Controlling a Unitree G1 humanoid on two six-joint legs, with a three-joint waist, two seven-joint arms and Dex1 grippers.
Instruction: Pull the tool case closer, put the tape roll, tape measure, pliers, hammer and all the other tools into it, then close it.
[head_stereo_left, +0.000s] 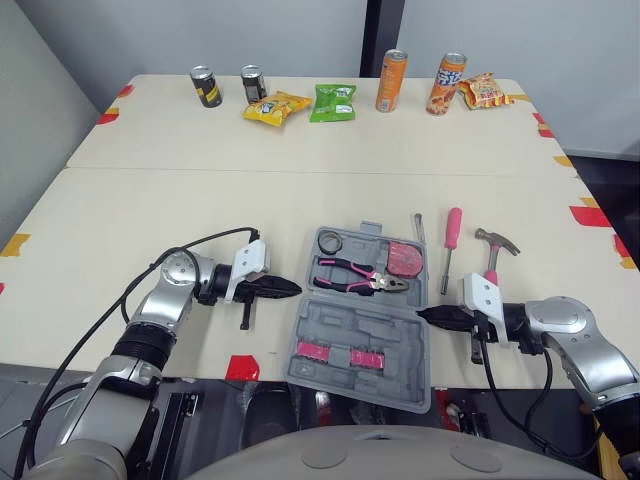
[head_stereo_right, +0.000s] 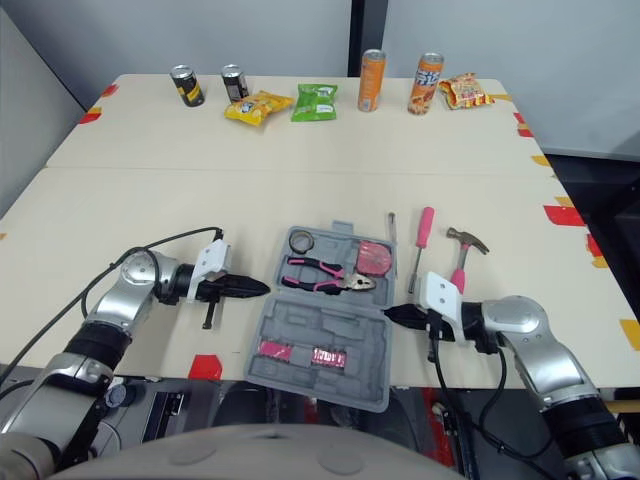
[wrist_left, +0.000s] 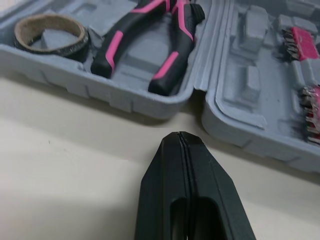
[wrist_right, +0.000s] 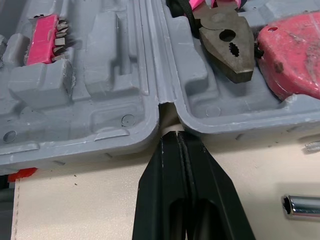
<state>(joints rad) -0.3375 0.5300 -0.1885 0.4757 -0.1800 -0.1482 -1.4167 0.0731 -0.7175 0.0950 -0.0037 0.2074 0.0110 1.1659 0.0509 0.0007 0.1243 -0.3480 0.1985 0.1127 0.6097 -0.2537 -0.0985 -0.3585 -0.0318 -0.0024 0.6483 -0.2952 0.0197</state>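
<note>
- The tool case (head_stereo_left: 325, 335) lies open near the front edge of the table (head_stereo_left: 200, 200), between the two grippers.
- Its far half holds the tape roll (head_stereo_left: 331, 241), pliers (head_stereo_left: 360, 275) and tape measure (head_stereo_left: 406, 259).
- The hammer (head_stereo_left: 493, 250) and a pink screwdriver (head_stereo_left: 452, 235) lie on the table just right of the case.
- Left gripper (head_stereo_left: 295, 288) — fingers pressed together on nothing, tip just beside the case's left wall.
- Right gripper (head_stereo_left: 422, 314) — fingers together too, tip just beside the hinge notch.

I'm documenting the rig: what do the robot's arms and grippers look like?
The left arm and right arm are rounded silver-grey shells with loose black cables. A white bracket sits at each wrist. The left gripper and right gripper each have two tapered black fingers.
</note>
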